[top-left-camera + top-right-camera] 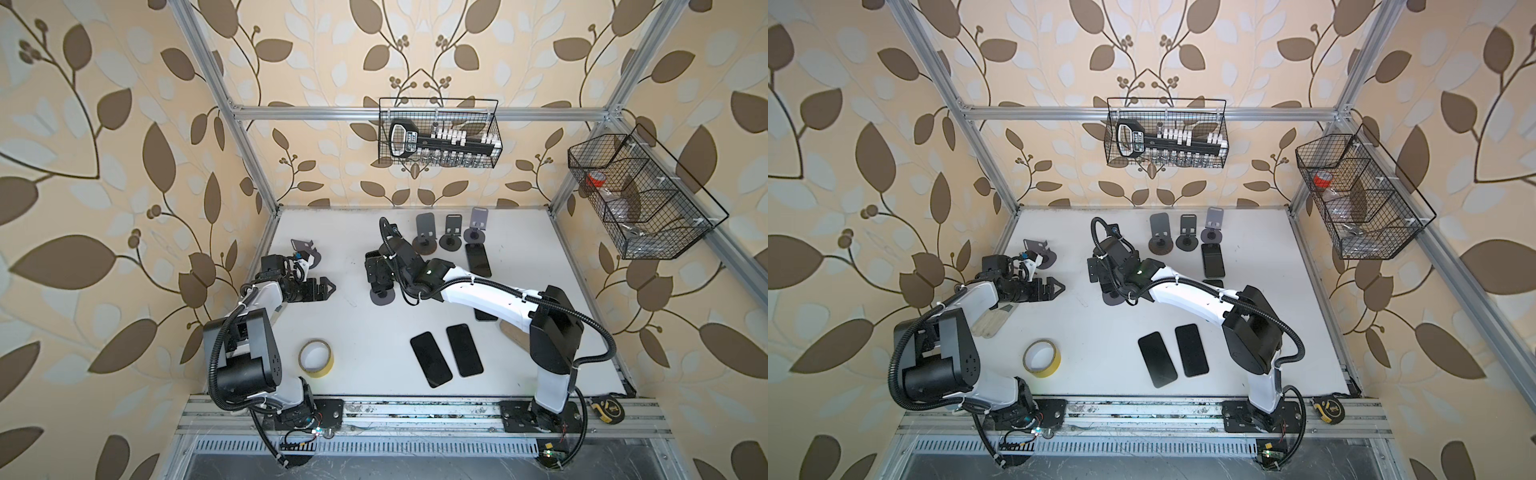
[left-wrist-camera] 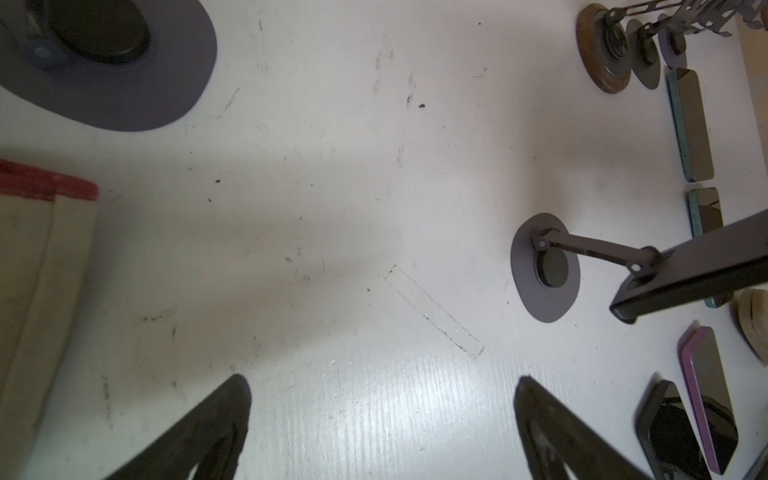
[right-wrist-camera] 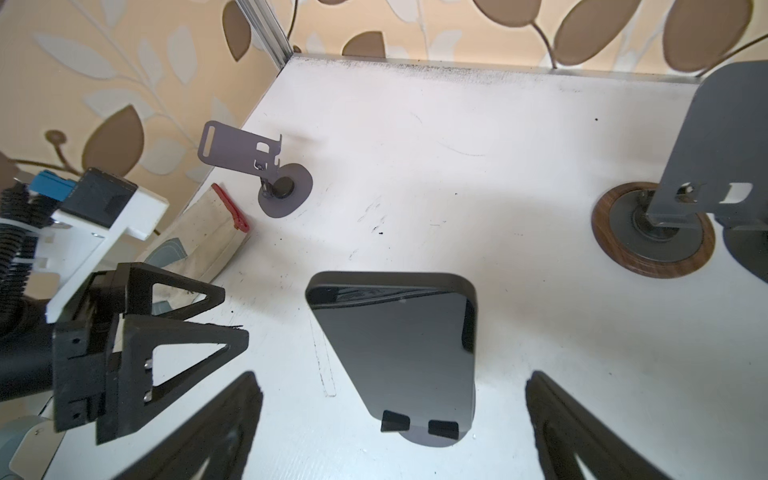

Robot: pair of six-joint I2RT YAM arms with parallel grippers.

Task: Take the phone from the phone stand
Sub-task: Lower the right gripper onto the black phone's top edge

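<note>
In the middle of the table, the phone leans on its phone stand between the right fingers, spread empty like the left fingers; a skewed pinch could topple the stand or drop the phone.

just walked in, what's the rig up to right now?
The right gripper is open and lined up on the phone, which is on the phone stand mid-table; nothing is gripped yet. The left gripper hovers open and empty over the table. Two other phones lie flat near the front.
</note>
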